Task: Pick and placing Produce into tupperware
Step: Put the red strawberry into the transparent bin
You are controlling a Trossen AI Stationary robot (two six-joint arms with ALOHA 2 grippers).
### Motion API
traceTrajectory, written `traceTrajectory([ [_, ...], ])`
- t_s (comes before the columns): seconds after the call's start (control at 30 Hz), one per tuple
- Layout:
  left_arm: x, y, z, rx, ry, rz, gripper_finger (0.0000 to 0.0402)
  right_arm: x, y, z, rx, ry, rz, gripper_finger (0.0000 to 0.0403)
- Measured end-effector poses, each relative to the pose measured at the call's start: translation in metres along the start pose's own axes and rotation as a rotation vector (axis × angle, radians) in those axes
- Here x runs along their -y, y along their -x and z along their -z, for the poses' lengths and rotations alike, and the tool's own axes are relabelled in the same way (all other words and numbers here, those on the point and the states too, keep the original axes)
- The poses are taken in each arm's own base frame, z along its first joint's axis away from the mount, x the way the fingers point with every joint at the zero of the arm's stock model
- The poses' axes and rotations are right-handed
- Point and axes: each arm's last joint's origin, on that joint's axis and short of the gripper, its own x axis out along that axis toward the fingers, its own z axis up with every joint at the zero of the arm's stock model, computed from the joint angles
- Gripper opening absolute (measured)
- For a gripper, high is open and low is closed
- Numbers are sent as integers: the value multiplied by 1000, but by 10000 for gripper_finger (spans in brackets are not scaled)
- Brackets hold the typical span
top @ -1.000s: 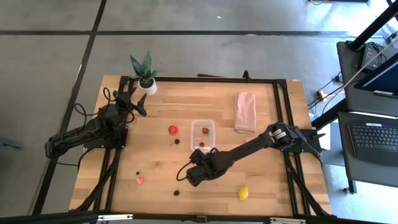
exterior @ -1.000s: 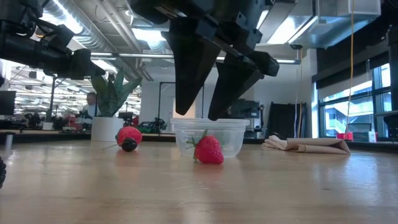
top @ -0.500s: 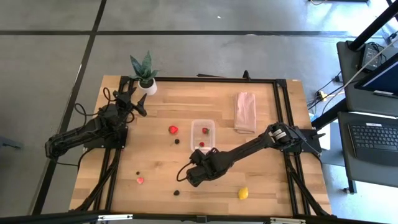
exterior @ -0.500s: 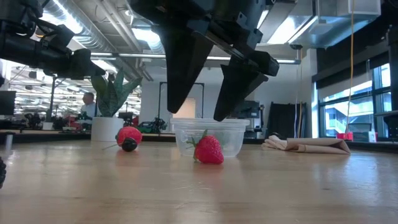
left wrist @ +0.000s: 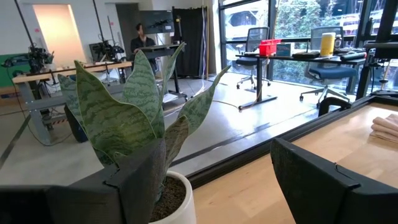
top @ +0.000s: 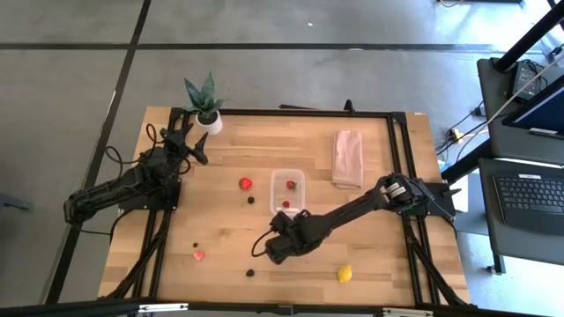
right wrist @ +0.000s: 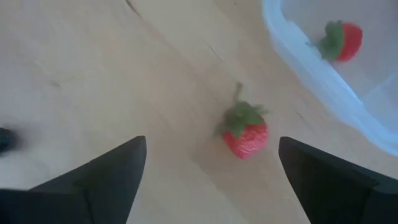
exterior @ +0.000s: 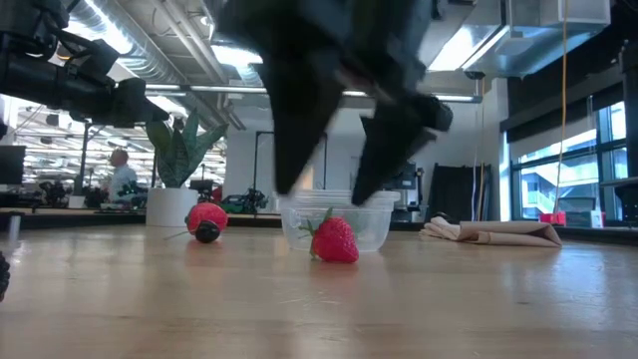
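Beside the tupperware (top: pixel 287 191), the right claw (right wrist: pixel 208 165), its jaws newly spread wide and empty, straddles a strawberry (right wrist: pixel 244 133) on the surface (top: pixel 229 229), poised to pick it up.

Floor (top: pixel 291 70): grey concrete, crossed by dark seams.
Windows (left wrist: pixel 292 18): tall, greenery outside.
Furniture: office chairs (left wrist: pixel 255 46), long desks (left wrist: pixel 68 68), side desk with laptop (top: pixel 533 189).
Light: ceiling strip lamps (exterior: pixel 110 30) glowing overhead.
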Motion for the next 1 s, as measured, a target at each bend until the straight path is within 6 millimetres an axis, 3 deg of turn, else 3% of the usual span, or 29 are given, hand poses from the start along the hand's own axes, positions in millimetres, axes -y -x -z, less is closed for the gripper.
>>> traceTrajectory([
  [0.4, 0, 0, 0, 0, 0, 0, 285, 11, -36, 14, 14, -15, -21, 367],
  [0.73, 0, 0, 0, 0, 0, 0, 285, 17, -41, 9, 37, -30, -11, 366],
  [1.0, 0, 0, 0, 0, -1, 0, 285, 19, -41, 9, 33, -29, -1, 304],
])
